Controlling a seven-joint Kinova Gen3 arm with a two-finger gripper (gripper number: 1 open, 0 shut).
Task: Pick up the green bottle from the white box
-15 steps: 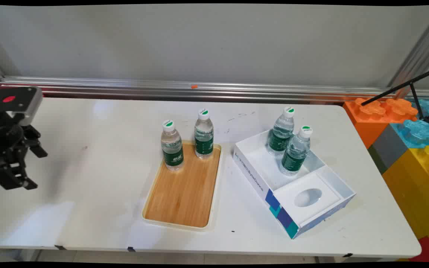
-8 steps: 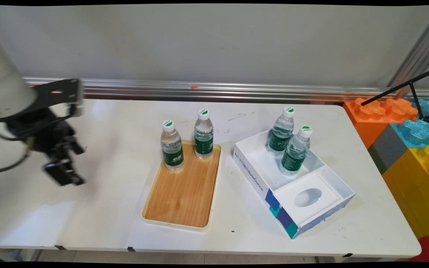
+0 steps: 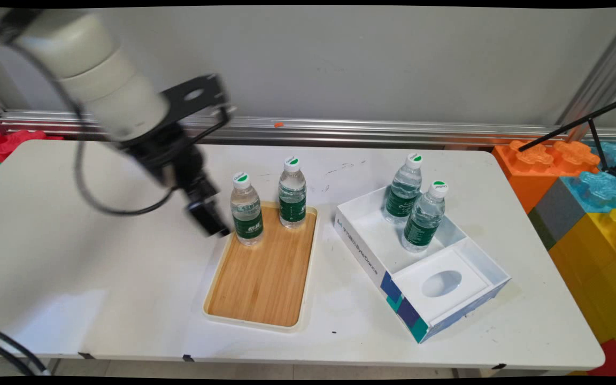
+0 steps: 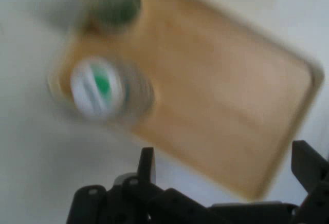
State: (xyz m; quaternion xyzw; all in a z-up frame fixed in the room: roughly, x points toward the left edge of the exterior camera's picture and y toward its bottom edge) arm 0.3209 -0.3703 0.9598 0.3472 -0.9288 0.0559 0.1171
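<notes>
Two bottles stand at the far end of the wooden tray (image 3: 265,278), which lies on the white tabletop (image 3: 99,256); the tray's near part is bare. Right of the tray, close but apart, sits a white box (image 3: 364,256) turned askew, with an oval cutout in its near compartment. In the box's far compartment stand the near box bottle (image 3: 424,216) and the far box bottle (image 3: 405,190). On the tray, the left bottle (image 3: 247,211) is at the far left corner and the right bottle (image 3: 292,195) is slightly farther back.

The hand (image 3: 214,227) hangs just off the tray's far left corner, beside the left bottle. In the hand view its fingers (image 4: 146,162) are spread wide with nothing between them. That view looks down on the left bottle's green-and-white cap (image 4: 103,88) and the tray (image 4: 221,116).

Far right of the tray, coloured blocks (image 3: 580,214) stand off the tabletop.
</notes>
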